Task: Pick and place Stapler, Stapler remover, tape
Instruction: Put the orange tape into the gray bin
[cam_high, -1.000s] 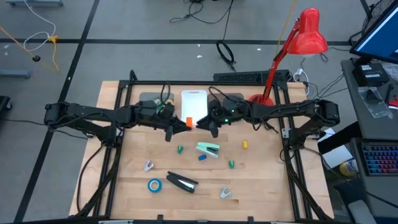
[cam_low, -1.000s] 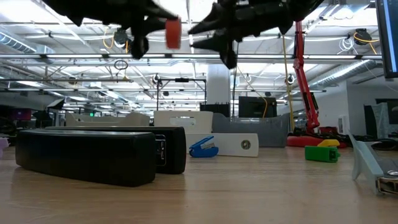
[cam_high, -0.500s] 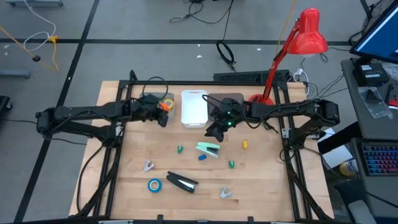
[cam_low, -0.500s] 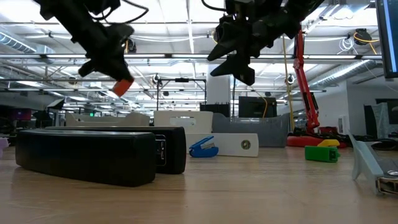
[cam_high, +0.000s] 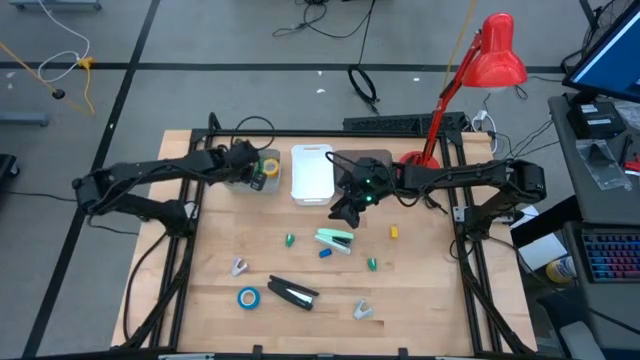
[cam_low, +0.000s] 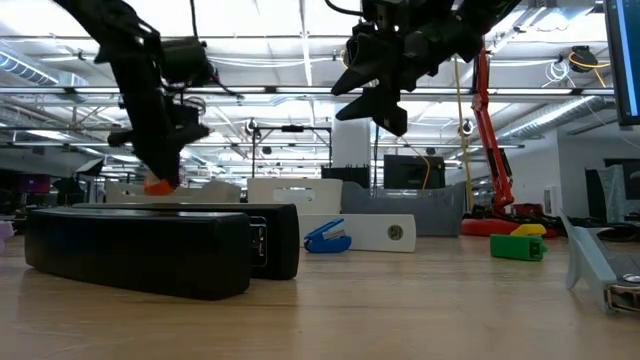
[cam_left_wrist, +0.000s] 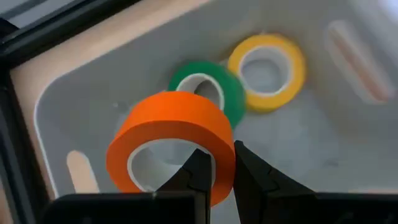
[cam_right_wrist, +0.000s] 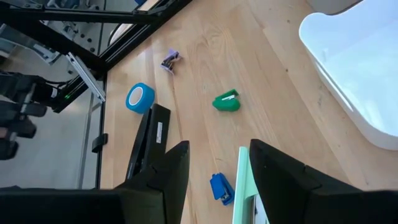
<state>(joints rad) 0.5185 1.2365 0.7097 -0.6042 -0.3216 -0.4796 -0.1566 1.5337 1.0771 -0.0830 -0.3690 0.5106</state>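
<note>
While the left claw (cam_left_wrist: 214, 171) pinches the orange tape (cam_left_wrist: 171, 140) over the grey bin (cam_left_wrist: 311, 149) at ten o'clock, it could drop onto the green tape (cam_left_wrist: 208, 93) and roll. The right claw (cam_right_wrist: 214, 171) hangs open, holding nothing.

Robotics lab: open hall, exposed ceiling trusses (cam_low: 300, 90), floor cables (cam_high: 330, 15), monitor (cam_high: 608, 55), red lamp (cam_high: 497, 52).

Four tape rolls (cam_left_wrist: 171, 140), several staplers (cam_high: 293, 293) — two staple removers (cam_high: 239, 266).
</note>
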